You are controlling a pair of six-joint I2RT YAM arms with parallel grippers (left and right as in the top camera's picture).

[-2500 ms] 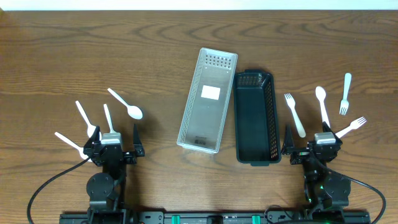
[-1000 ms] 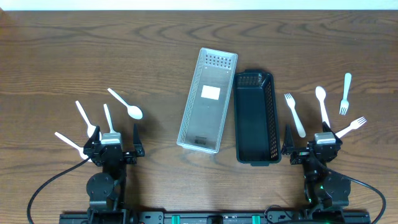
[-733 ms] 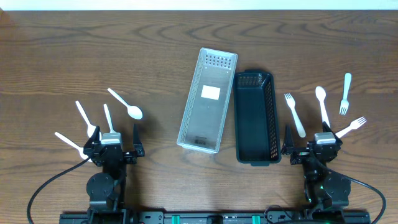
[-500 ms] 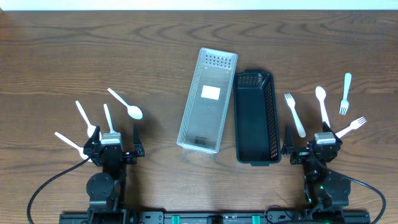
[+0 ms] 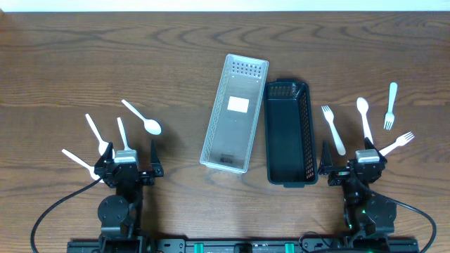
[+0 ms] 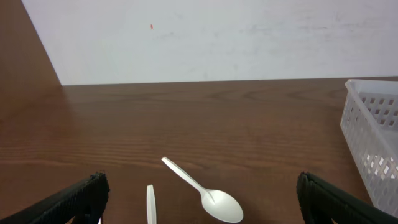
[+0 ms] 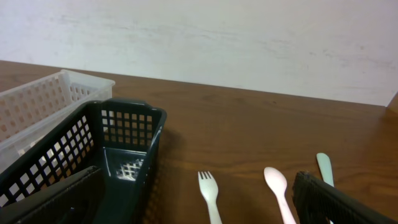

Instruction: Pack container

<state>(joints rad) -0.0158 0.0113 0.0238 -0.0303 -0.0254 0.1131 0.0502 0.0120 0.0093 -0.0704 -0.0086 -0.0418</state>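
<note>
A white basket (image 5: 235,112) and a dark green basket (image 5: 287,131) lie side by side at the table's middle, both empty. White cutlery lies on the left: a spoon (image 5: 143,117) (image 6: 205,193) and three more pieces (image 5: 97,133). On the right lie a fork (image 5: 333,129) (image 7: 210,194), a spoon (image 5: 364,118) (image 7: 278,190) and two more forks (image 5: 390,105). My left gripper (image 5: 126,166) (image 6: 199,214) is open and empty near the front edge, in front of the left cutlery. My right gripper (image 5: 355,167) (image 7: 199,214) is open and empty, beside the dark basket's near end.
The wooden table (image 5: 140,56) runs to a white wall at the back. Arm bases and cables sit along the front edge (image 5: 225,246).
</note>
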